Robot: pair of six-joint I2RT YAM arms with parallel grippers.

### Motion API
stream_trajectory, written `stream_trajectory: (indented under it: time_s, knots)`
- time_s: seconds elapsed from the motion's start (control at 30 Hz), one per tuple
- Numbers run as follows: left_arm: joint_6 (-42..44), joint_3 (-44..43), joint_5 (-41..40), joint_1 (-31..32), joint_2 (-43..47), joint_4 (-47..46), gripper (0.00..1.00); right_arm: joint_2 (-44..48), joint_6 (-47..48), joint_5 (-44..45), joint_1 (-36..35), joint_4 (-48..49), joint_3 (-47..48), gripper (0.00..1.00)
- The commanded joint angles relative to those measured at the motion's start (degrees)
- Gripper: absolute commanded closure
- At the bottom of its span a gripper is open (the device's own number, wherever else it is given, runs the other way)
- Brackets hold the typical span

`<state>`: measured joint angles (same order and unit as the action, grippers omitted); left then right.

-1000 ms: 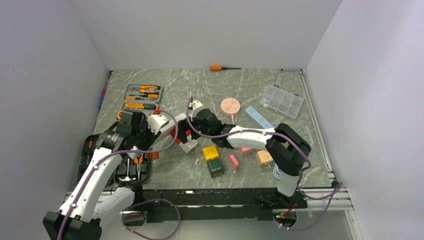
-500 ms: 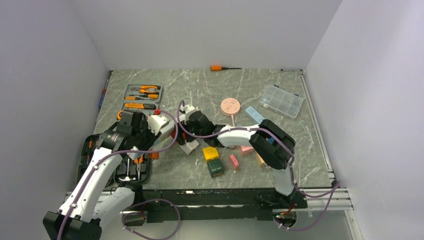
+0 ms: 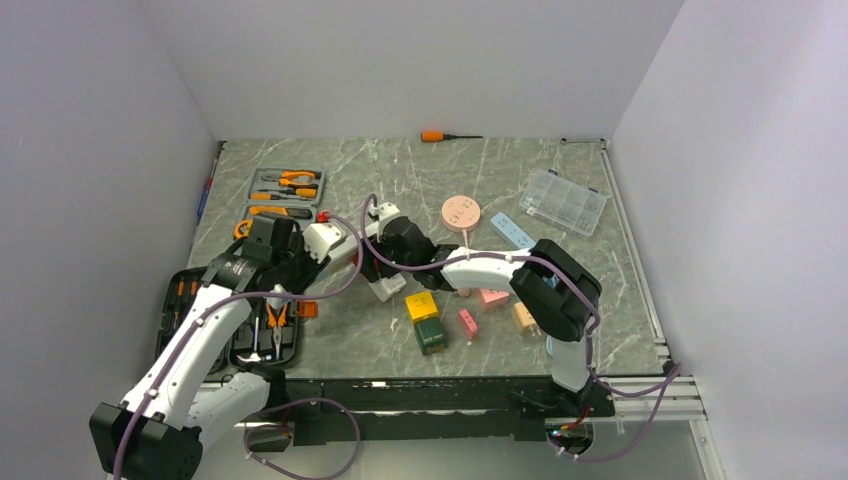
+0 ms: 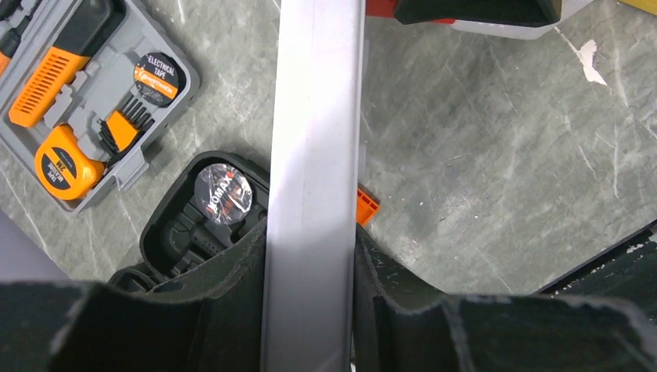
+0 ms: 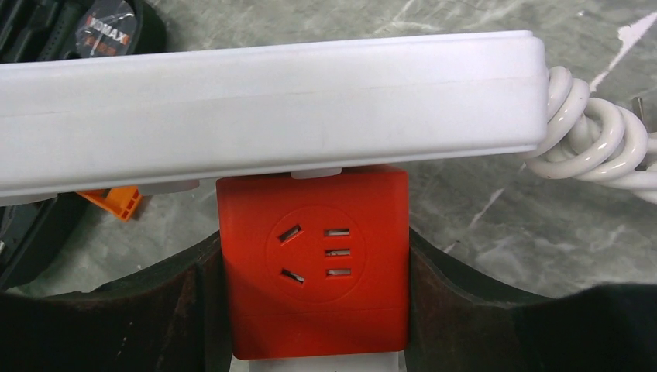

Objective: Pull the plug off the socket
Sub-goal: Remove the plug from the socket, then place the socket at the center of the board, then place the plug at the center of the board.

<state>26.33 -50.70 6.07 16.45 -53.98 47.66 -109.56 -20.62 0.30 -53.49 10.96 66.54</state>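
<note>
The socket, a long white power strip (image 4: pixel 314 155), runs between both grippers and is seen edge-on in the right wrist view (image 5: pixel 263 108). My left gripper (image 4: pixel 310 310) is shut on one end of it (image 3: pixel 318 262). The plug, a red cube adapter (image 5: pixel 312 271), sits flush against the strip's face near the corded end. My right gripper (image 5: pixel 312 310) is shut on the red cube's sides (image 3: pixel 372 262). The cube's top edge touches the strip; its pins are hidden. A coiled white cord (image 5: pixel 596 139) leaves the strip's end.
A grey tool tray (image 3: pixel 285 190) and an open black tool case (image 3: pixel 230 325) lie at the left. A pink disc (image 3: pixel 461 212), a light-blue strip (image 3: pixel 518 235) and a clear organizer box (image 3: pixel 565 200) lie at the back right. Yellow (image 3: pixel 421 304), green (image 3: pixel 432 336) and pink (image 3: pixel 468 322) plugs lie in front.
Both grippers with the strip and red cube have shifted slightly away from the bases. The right arm's elbow swung left, then back right. The left grip is unchanged; the right gripper has closed on the red cube.
</note>
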Motion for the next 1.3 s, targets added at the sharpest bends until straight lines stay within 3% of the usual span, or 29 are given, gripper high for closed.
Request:
stream_trajectory:
  time_s: [0.0, 0.5, 0.8, 1.1, 1.17, 1.27]
  knots:
    - [-2.18, -1.03, -13.38, -1.07, -1.74, -10.74, 1.0, 6.26, 0.03, 1.27, -0.65, -0.28, -2.11, 0.96]
    - [-2.56, 0.61, -16.56, 0.43, -5.76, -15.05, 1.0, 10.21, 1.15, 1.18, -0.19, 1.14, -8.47, 0.98]
    - [-7.38, -2.07, -11.54, 1.83, -9.64, -14.06, 1.0, 4.81, -0.66, 7.97, 3.27, -7.31, -0.33, 0.97]
    - [-14.36, -2.71, -4.16, 1.99, -20.02, -19.13, 1.0, 2.79, -8.79, 10.56, 7.19, -13.42, 2.44, 0.74]
    - [-15.55, -3.52, -1.23, 1.93, -22.45, -20.02, 1.0, 1.69, -10.01, 10.86, 7.13, -14.08, 3.03, 0.64]
    - [-16.16, -1.81, 4.02, 2.05, -24.51, -23.33, 1.0, 1.21, -10.81, 10.66, 7.18, -13.95, 2.62, 0.38]
